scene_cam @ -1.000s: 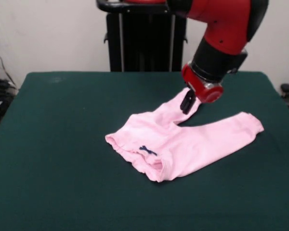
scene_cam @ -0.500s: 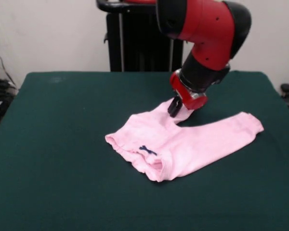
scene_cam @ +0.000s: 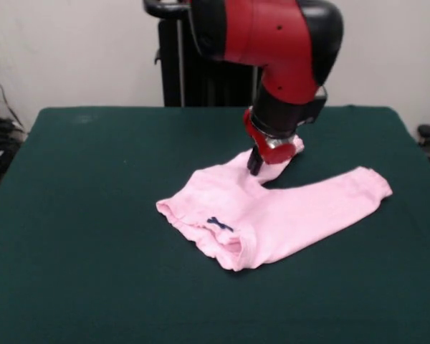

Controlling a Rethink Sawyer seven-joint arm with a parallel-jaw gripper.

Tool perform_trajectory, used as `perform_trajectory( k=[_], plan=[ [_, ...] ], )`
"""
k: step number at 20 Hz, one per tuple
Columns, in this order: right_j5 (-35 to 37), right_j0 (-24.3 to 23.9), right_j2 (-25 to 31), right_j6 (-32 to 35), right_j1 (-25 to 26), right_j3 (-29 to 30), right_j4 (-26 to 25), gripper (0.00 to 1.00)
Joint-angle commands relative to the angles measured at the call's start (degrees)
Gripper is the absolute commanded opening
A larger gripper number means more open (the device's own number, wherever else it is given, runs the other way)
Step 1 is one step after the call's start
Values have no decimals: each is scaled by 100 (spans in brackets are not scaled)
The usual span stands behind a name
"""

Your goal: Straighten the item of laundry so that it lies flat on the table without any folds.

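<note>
The pale pink baby pants lie in the middle of the dark green table. The waistband with the dark blue bow is at the near left and is bunched and folded under. One leg stretches to the right, ending at a cuff. The other leg runs toward the far side and is partly hidden by the arm. My gripper is low over that far leg, close to the crotch. Whether it touches or holds the cloth is hidden.
The black pedestal stands behind the table's far edge. The red arm comes down from the top over the far middle of the table. Dark cables hang at the left, off the table.
The arm has swung to the left, and the gripper has moved left along the far leg toward the crotch. The pants have kept their shape and place.
</note>
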Motion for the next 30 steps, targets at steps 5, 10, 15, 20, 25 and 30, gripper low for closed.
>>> perform_trajectory(
  k=[5,10,15,20,25,30],
  plan=[
    [30,-1957,2360,-2293,920,1215,-570,0],
    [343,-2266,2707,-2310,889,1421,-563,0],
    [576,-2505,2946,-2353,931,1601,-422,0],
    [740,-2699,3179,-2356,923,1800,-370,0],
    [883,-2777,3289,-2318,960,1818,-369,0],
    [841,-2744,3240,-2224,1060,1708,-453,0]
  ],
)
